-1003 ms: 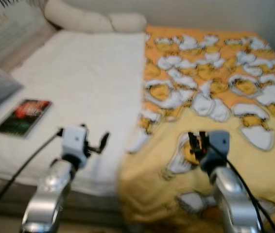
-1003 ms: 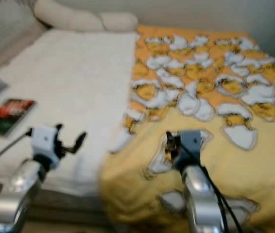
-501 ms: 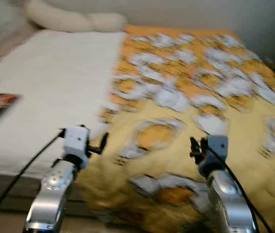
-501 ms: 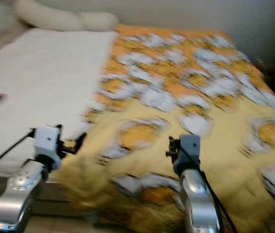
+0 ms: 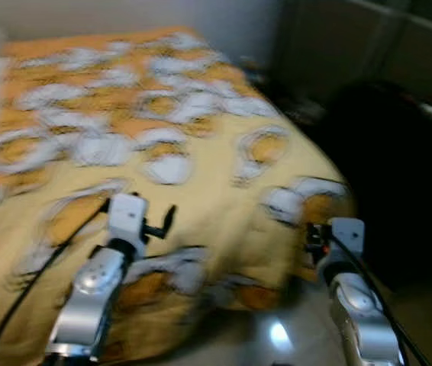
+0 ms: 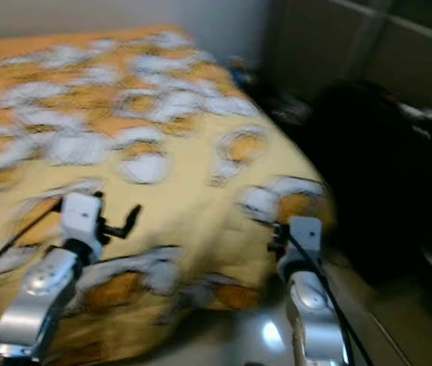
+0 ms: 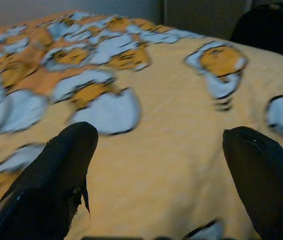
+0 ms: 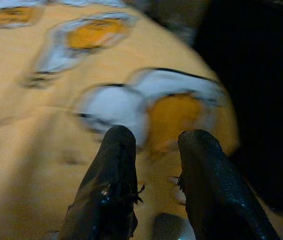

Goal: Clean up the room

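Pale wall (image 5: 124, 15) behind bed (image 5: 201, 152); dark furniture (image 5: 399, 175) at right; glossy floor (image 5: 277, 335) reflecting light

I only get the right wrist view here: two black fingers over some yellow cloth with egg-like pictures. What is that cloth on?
Observer: It is a yellow blanket spread over a bed; the right gripper hangs by its near corner.
Operator: And the blackness beside it?
Observer: A large dark shape stands on the floor next to the bed; the head view is too blurred to name it.
Operator: Is the other arm doing anything?
Observer: The left gripper is held over the blanket, its fingers wide apart with nothing between them.
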Tool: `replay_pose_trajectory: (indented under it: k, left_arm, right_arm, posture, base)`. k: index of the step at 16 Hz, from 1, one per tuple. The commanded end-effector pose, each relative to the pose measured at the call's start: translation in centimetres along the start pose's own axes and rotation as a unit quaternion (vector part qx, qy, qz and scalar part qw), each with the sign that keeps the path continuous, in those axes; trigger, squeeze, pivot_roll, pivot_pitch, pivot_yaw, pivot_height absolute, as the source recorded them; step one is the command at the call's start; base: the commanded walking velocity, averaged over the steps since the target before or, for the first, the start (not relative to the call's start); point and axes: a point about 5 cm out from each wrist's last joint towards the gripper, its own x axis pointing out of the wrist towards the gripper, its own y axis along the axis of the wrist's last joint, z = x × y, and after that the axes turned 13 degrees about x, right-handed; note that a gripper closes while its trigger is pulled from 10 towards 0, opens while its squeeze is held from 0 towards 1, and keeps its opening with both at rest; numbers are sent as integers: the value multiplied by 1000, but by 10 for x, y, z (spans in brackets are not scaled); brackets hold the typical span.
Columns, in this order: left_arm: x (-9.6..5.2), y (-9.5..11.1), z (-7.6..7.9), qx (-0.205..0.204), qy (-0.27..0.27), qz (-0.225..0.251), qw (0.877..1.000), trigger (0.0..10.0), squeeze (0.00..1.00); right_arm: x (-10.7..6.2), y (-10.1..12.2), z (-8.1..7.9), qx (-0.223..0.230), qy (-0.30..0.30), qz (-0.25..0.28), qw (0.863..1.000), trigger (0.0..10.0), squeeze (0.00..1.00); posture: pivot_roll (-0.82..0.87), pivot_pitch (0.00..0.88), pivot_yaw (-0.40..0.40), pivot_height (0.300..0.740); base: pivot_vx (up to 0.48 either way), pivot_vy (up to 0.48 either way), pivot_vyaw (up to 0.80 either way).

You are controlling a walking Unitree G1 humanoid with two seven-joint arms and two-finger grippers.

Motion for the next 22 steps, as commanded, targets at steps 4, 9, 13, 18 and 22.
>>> replay_pose_trajectory:
  k: [4,9,13,18,22]
  left_arm:
    - [9,7,5,-6,-2,23,1000,10000,0]
    - [18,6,8,-10,-12,27,1000,10000,0]
    - [23,6,7,-11,-9,31,999,10000,0]
    - [27,3,6,-10,-9,33,999,10000,0]
    - [22,-5,4,-5,-21,25,999,10000,0]
  right_arm:
    - [0,0,11,3,-28,2,1000,10000,0]
    - [4,2,8,-8,-20,9,1000,10000,0]
    - [8,2,8,-6,-23,3,1000,10000,0]
    - [8,-1,5,-4,-21,-2,1000,10000,0]
    - [5,-4,3,7,-17,4,1000,10000,0]
  posture:
    - [-23,0,13,740]
    - [-34,0,9,740]
    - [-38,0,4,740]
    - [-41,0,5,740]
    - [-43,0,4,740]
  base:
    - [0,-204,-797]
    - [255,0,0]
    - [408,0,-422]
    - [433,0,-788]
    - [434,0,-756]
